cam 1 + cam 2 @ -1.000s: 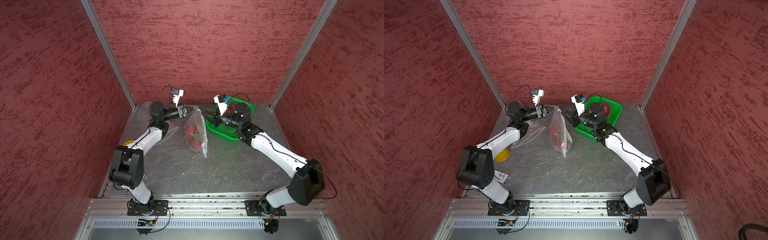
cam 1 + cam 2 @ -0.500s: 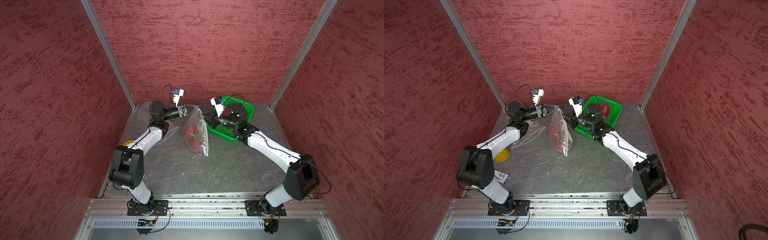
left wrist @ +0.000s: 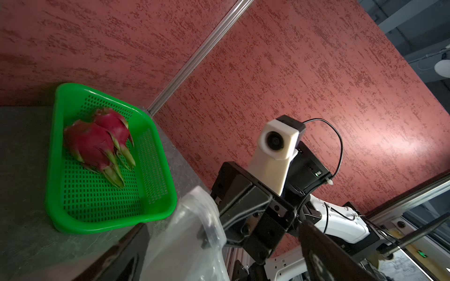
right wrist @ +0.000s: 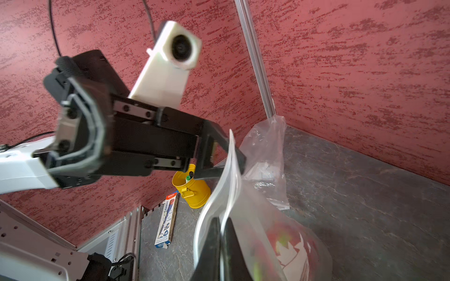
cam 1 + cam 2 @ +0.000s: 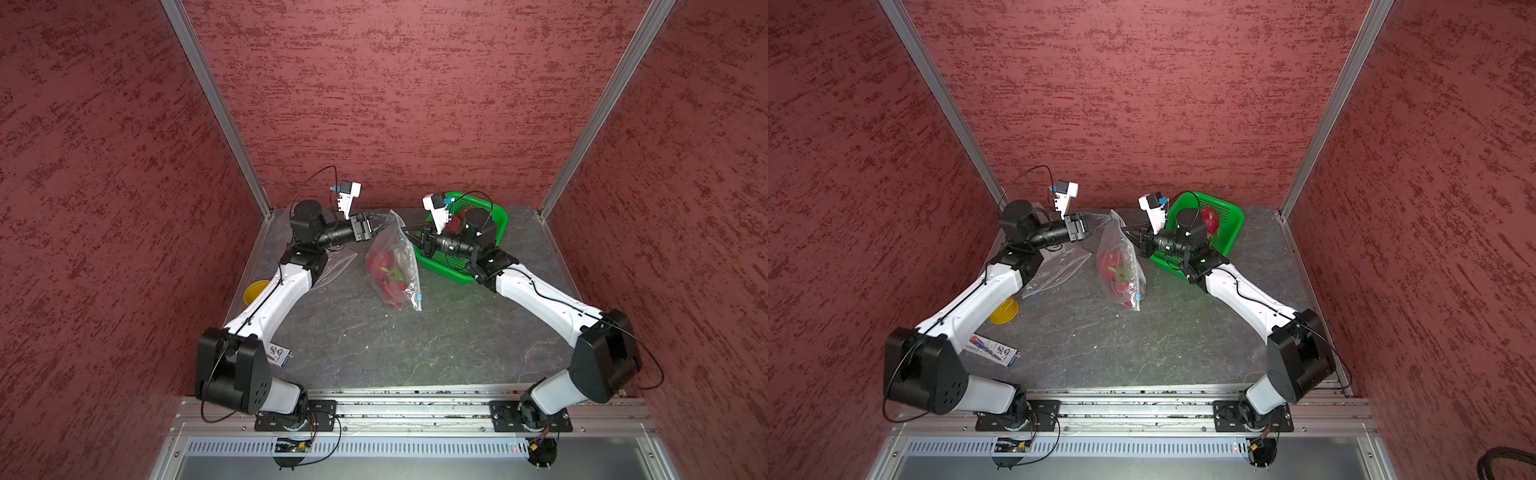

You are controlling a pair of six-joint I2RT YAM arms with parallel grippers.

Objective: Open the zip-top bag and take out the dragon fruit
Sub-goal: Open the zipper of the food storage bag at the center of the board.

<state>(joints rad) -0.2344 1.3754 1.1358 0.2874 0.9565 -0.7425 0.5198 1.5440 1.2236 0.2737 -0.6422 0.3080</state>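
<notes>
Pinching the zip-top bag (image 5: 401, 266), my right end effector (image 4: 220, 223) gripped its rim; the left end effector (image 4: 231, 165) gaped. I wanted it clamping the opposite lip.

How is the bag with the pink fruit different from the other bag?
The fruit bag holds dragon fruit; the other bag looks empty. The fruit bag stands tall, its top pinched by the right gripper; the other bag lies on the table by the left arm. Both are clear plastic.
</notes>
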